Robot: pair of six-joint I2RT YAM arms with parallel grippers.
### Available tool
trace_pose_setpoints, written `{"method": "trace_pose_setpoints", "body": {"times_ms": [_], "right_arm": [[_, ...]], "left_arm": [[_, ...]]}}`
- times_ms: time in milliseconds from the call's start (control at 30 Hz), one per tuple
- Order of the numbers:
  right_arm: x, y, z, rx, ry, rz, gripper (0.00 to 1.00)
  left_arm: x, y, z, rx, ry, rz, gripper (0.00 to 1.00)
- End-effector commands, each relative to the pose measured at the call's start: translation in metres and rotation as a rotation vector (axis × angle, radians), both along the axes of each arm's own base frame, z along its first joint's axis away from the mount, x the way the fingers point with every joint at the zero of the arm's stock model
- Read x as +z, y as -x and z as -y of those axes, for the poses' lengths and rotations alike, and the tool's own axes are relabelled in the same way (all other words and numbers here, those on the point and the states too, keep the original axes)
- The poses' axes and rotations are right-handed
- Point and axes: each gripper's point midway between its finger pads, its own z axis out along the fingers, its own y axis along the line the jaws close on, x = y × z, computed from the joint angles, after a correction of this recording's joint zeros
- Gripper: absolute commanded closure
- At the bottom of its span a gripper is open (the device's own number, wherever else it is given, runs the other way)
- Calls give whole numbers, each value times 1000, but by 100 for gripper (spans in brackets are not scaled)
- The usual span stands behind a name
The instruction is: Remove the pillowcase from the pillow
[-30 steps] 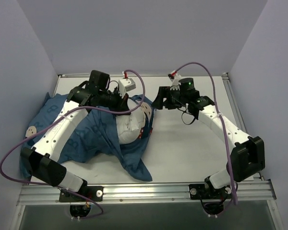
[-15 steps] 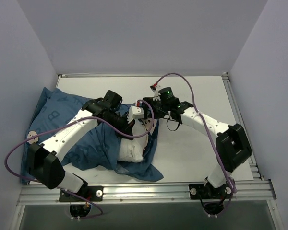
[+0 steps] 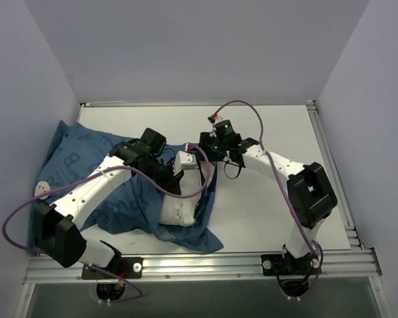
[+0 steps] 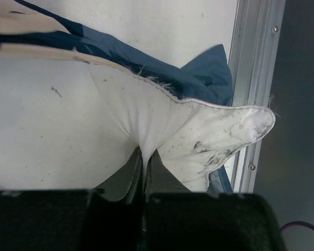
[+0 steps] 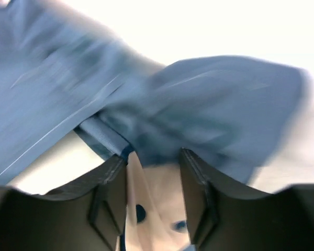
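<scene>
I look down on a white counter with a metal rail along its near edge, and pale lilac walls on three sides.

lab robot cell: white table, aluminium rail, plain enclosure walls.

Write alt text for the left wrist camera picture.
The left hand pinches a fold of the white pillow, its fingers shut. The blue pillowcase lies bunched behind the pillow, next to the table's metal rail.
</scene>
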Motion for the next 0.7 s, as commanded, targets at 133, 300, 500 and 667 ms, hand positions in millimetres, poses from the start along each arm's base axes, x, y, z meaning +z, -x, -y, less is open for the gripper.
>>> {"method": "trace_pose_setpoints", "body": {"times_ms": [133,300,500,667], "right_arm": [[-39,-53,82,-240,126,-15,83],[-72,-44,72,-228,76,-91,100],[-90,-33,54,-144,-71,-146,100],[-68,5,-13,13,-270,-171,100]], "left_arm": [[-6,51,-40,-98,-90,-43,98],[-7,62,-49,-117,-104,-53,98],[-14,59,-56,-121,-175,-73,91],[24,18,-1,-28,-18,-48,45]]}}
